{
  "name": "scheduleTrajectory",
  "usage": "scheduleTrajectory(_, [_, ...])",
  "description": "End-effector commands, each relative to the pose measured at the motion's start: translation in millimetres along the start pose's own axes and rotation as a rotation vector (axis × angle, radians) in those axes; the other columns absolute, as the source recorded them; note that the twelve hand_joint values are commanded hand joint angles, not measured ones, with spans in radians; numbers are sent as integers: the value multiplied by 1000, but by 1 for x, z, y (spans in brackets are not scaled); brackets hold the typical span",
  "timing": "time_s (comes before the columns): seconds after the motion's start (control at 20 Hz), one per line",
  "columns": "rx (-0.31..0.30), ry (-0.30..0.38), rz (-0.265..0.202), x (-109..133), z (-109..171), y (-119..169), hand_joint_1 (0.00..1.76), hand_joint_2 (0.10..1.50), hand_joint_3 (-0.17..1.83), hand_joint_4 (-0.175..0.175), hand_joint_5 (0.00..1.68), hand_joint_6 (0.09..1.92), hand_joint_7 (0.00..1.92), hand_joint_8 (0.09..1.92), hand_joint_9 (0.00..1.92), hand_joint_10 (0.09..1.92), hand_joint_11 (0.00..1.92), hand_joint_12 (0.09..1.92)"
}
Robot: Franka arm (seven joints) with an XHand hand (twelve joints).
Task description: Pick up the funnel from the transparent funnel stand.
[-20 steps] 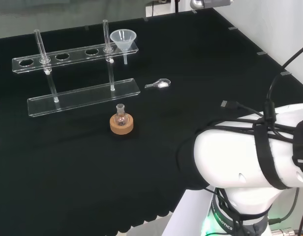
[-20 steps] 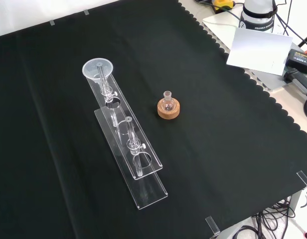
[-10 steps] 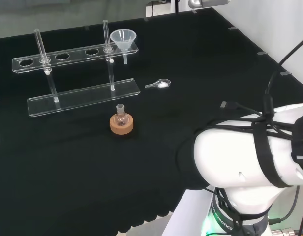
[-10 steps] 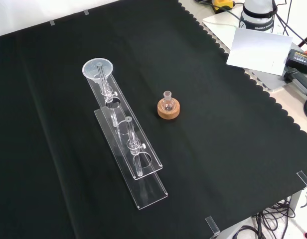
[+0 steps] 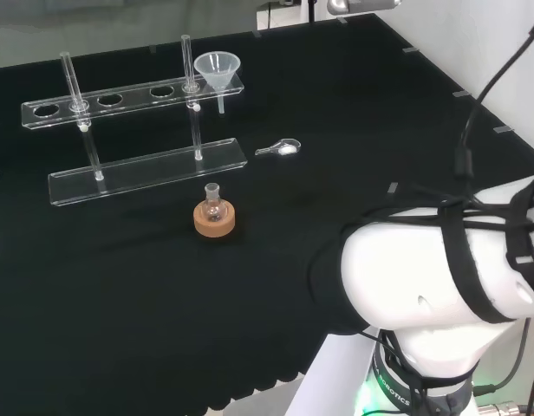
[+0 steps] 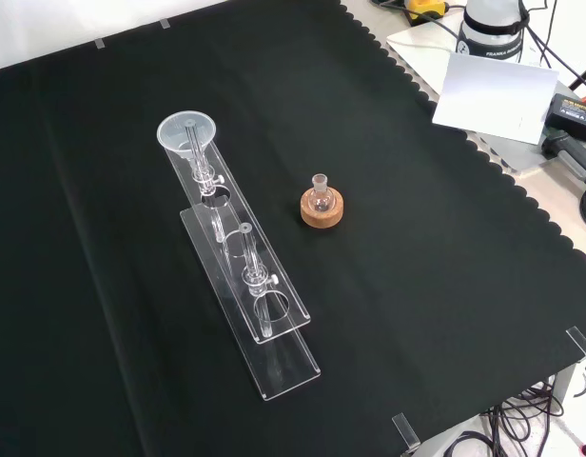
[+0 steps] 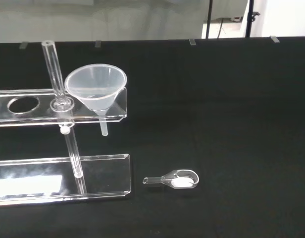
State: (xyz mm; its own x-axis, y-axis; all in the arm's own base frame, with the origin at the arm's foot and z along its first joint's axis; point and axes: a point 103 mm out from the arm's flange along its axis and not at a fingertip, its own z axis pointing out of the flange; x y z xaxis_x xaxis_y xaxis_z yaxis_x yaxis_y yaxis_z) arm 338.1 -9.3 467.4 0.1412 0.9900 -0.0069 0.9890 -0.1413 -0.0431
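Note:
A clear funnel (image 5: 218, 73) (image 6: 187, 133) (image 7: 96, 91) sits upright in the end hole of the transparent funnel stand (image 5: 137, 130) (image 6: 245, 276) (image 7: 24, 106), its stem hanging below the upper shelf. In the head view that end is the stand's right one. The stand has a flat base, two thin posts and a shelf with several round holes. The arm's white links (image 5: 449, 295) rise at the head view's lower right, far from the funnel.
A small round flask on a cork ring (image 5: 214, 214) (image 6: 322, 203) stands in front of the stand in the head view. A small clear scoop with white powder (image 5: 283, 148) (image 7: 175, 179) lies on the cloth near the funnel's end. White paper (image 6: 493, 95) lies off the cloth.
The arm's links and cables at the head view's right have shifted slightly upward. Funnel, stand, flask and scoop have not moved.

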Motion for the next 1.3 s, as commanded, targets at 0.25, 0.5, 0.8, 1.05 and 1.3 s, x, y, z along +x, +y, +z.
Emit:
scheduleTrajectory(0.25, [56,12,-16,1,30,80,0,1154,425,31,78,87,0,233,102,625,75,1359])
scheduleTrajectory(0.5, [87,21,-44,6,47,117,0,1155,419,29,83,87,1,239,106,626,77,1360])
scheduleTrajectory(0.8, [133,7,-69,16,70,143,0,1157,414,27,85,87,0,244,107,627,77,1360])
scheduleTrajectory(1.05, [163,-13,-102,30,87,160,0,1157,409,27,86,87,0,246,109,628,76,1361])
scheduleTrajectory(1.3, [188,-52,-149,58,104,173,18,1137,388,23,92,87,4,260,113,633,64,1366])
